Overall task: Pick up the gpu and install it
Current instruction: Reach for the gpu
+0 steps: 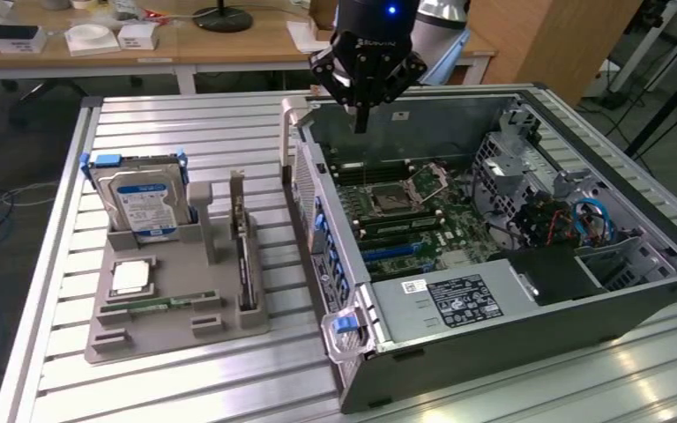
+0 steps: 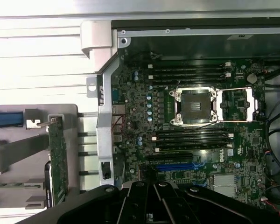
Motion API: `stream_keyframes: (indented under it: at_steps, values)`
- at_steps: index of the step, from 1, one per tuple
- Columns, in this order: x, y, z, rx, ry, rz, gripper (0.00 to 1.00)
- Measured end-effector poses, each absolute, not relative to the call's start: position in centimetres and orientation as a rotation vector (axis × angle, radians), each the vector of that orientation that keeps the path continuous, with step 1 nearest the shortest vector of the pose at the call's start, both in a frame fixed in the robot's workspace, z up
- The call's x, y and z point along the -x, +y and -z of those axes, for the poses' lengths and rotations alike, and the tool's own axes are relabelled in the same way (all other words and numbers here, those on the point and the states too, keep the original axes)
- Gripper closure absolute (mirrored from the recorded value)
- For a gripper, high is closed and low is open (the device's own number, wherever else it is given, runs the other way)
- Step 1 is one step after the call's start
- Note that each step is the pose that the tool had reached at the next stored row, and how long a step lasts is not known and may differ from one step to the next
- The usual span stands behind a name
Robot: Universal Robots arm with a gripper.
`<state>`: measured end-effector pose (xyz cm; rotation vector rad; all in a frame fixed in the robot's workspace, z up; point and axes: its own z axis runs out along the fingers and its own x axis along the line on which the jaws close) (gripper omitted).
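The gpu [image 1: 242,240] is a thin green card standing on edge in a slot of the grey holder tray [image 1: 174,339], to the exterior view's left of the computer case. The wrist view shows its green board [image 2: 58,161] edge-on in the same tray. My gripper [image 1: 360,122] hangs above the far corner of the open case [image 1: 515,304], well apart from the gpu. Its black fingers [image 2: 151,189] are shut together with nothing between them. Below it lies the motherboard [image 1: 404,207] with a blue card slot [image 2: 175,166].
A silver hard drive with a blue label [image 1: 141,201] stands upright in the tray, with a small chip [image 1: 133,278] and a memory stick [image 1: 156,305] lying nearer the front. The case's upright wall [image 1: 327,256] separates the tray from the motherboard. A desk [image 1: 138,40] stands behind.
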<state>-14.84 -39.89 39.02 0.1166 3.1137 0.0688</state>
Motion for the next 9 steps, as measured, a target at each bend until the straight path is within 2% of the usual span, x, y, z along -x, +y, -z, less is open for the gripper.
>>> stream_keyframes:
  at_steps: [9]
  values:
    - [15.36, -39.89, -38.98, -0.117, 3.114, -0.069, 0.89]
